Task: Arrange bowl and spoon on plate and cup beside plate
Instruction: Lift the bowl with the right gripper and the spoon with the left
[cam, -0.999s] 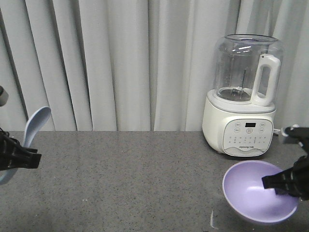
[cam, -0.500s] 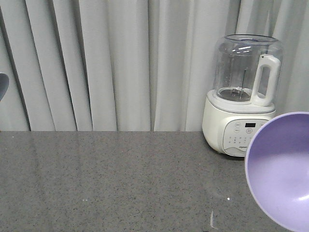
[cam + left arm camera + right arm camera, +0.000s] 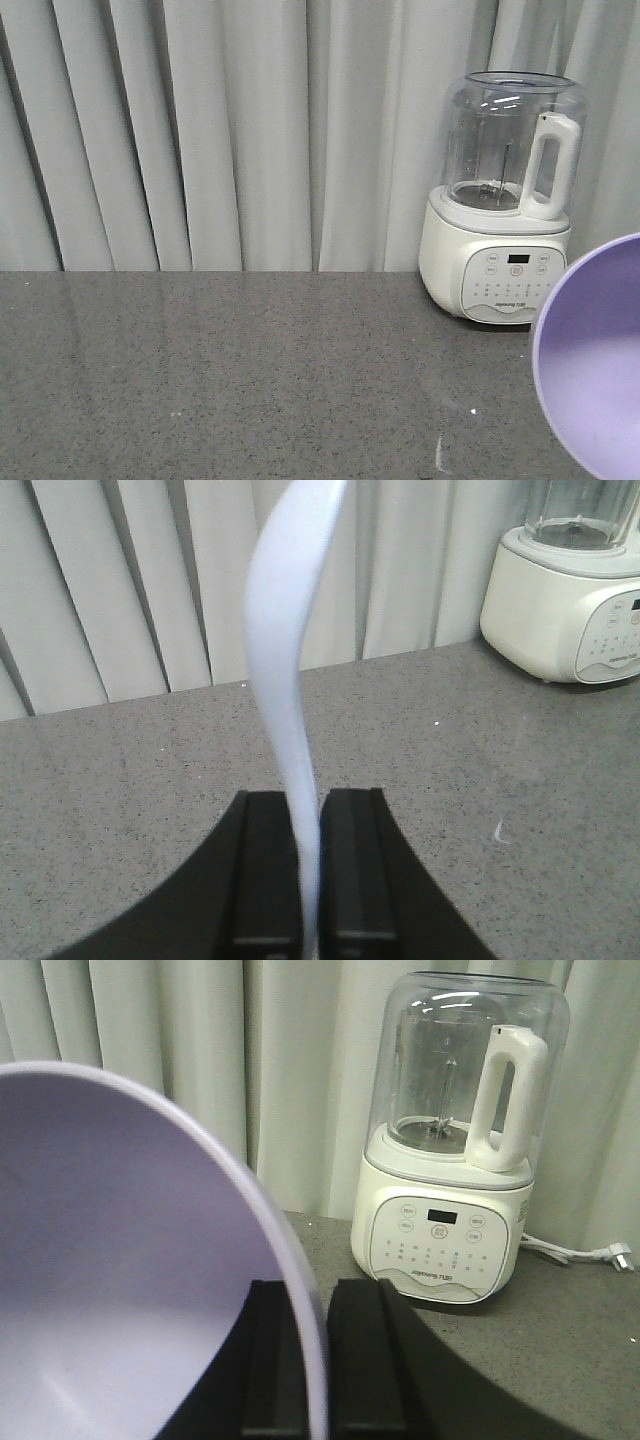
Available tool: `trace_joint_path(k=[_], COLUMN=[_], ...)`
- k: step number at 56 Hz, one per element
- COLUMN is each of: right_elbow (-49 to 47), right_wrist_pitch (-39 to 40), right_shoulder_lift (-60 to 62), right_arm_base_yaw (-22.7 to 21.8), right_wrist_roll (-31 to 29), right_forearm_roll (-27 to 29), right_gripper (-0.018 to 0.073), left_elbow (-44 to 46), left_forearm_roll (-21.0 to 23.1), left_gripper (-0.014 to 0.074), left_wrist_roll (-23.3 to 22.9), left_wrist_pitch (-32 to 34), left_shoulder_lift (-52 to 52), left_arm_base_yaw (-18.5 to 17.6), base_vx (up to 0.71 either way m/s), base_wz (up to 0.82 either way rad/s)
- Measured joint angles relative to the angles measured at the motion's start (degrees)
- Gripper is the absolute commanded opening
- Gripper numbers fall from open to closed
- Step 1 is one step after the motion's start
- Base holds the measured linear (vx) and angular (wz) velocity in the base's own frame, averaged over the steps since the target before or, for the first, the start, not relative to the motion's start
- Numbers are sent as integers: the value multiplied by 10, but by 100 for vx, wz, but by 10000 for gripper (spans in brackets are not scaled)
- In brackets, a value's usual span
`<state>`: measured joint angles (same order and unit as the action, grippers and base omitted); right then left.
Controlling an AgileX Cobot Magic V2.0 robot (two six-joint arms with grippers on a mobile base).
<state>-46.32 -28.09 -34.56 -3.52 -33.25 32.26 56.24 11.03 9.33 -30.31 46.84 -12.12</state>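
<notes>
Transport step in hand: bowl and spoon are both hanging in the air, neither on the plate yet.

Left fingers (image 3: 265,865) are clamping the thin handle of the spoon (image 3: 290,670), a smooth pale blue curve standing upright over the speckled grey desk (image 3: 250,380). Right fingers (image 3: 365,1350) are pinching the thin rim of the bowl (image 3: 120,1260), glossy lavender and tilted on edge (beside the white blender (image 3: 497,270) with its clear jar). Plate and cup are showing in no view, so the next move, I judge, is calling for locating the plate, levelling the bowl and lowering it squarely before letting go.
</notes>
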Motion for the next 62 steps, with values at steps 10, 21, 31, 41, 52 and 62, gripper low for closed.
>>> trace_joint_path(k=[10, 21, 31, 41, 52, 62], right_elbow=[0, 0, 0, 0, 0, 0], right_wrist_pitch=[0, 0, 0, 0, 0, 0], right_shoulder_lift=[0, 0, 0, 0, 0, 0], right_arm_base_yaw=[0, 0, 0, 0, 0, 0], right_wrist_roll=[0, 0, 0, 1, 1, 1], right_forearm_roll=[0, 0, 0, 0, 0, 0], right_gripper=[-8, -8, -8, -8, -8, -8], left_elbow=[0, 0, 0, 0, 0, 0], left_forearm_roll=[1, 1, 1, 1, 1, 1], left_gripper=[-4, -3, -3, -3, -3, -3], left_wrist_roll=[0, 0, 0, 0, 0, 0], left_wrist_pitch=[10, 10, 11, 13, 13, 13], left_shoulder_lift=[0, 0, 0, 0, 0, 0], left_arm_base_yaw=[0, 0, 0, 0, 0, 0], base_vx=[0, 0, 0, 0, 0, 0], base_wz=[0, 0, 0, 0, 0, 0])
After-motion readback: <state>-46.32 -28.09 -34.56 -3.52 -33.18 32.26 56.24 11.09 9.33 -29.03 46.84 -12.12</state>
